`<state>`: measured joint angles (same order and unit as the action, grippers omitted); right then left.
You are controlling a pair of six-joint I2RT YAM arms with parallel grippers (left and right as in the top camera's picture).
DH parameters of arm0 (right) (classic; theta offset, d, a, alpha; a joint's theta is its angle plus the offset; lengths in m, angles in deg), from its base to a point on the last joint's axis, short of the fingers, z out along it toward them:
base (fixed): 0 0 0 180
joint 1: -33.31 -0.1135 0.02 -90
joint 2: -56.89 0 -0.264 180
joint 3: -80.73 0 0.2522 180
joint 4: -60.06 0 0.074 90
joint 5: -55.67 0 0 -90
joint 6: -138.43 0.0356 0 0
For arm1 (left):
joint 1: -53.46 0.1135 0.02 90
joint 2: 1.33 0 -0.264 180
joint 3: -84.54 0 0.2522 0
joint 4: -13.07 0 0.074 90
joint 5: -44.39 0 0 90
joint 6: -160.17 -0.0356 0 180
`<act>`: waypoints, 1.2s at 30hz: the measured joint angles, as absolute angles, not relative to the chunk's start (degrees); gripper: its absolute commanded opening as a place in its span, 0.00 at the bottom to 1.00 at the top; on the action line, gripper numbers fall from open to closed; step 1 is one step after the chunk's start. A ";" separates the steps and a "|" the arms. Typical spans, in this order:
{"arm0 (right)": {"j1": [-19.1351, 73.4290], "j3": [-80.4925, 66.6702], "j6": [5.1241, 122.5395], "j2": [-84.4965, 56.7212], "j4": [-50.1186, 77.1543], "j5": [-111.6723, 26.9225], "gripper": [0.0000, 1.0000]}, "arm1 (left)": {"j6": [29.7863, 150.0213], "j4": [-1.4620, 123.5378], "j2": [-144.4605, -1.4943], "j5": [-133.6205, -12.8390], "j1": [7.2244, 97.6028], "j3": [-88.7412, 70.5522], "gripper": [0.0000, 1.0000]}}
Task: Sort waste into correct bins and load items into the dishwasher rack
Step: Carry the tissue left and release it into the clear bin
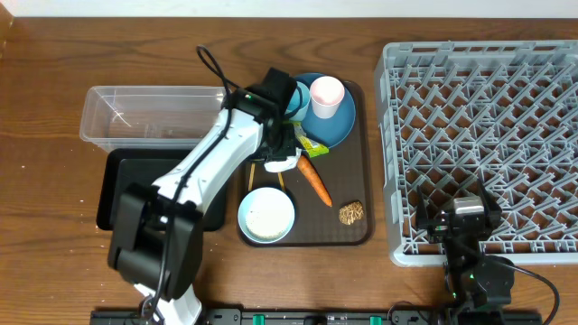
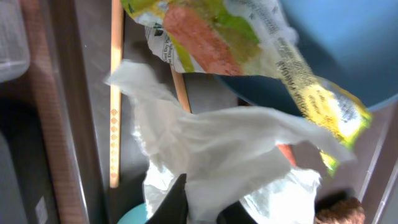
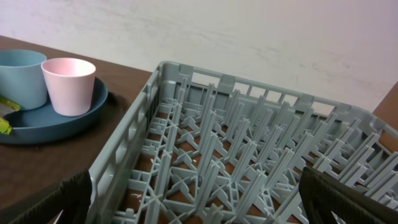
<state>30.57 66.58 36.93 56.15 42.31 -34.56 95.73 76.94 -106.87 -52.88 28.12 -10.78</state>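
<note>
Sorting is barely beginning; the left gripper (image 2: 200, 205) is pinching its fingers tight on the crumpled napkin (image 2: 217, 143) above the brown serving tray (image 1: 358, 181); the clear tub (image 1: 99, 122), black tray (image 1: 117, 181) and rack (image 1: 386, 153) are sitting empty. The wrapper (image 2: 211, 37), carrot (image 1: 315, 181), brown lump (image 1: 351, 213), plate (image 1: 339, 126), pink cup (image 1: 327, 91), blue cup (image 1: 300, 97), bowl (image 1: 267, 215) and chopsticks (image 2: 115, 93) are all waiting on that tray; the wrapper, lying against the napkin, could be snagging it. The right gripper (image 1: 461, 215) is gaping wide, holding nothing, at the rack's near corner.
</note>
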 measured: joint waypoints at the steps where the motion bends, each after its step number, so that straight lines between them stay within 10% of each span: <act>1: 30.57 66.58 36.93 56.15 42.29 -34.56 0.99 | 95.82 77.05 -106.23 -52.88 28.12 -10.78 0.06; 36: 30.57 66.58 36.93 56.15 42.29 -34.58 0.99 | 93.41 84.35 -98.67 -55.96 47.55 -10.78 0.06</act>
<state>30.57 66.58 36.93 56.15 42.29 -34.58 93.41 84.35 -98.67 -55.96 47.55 -10.78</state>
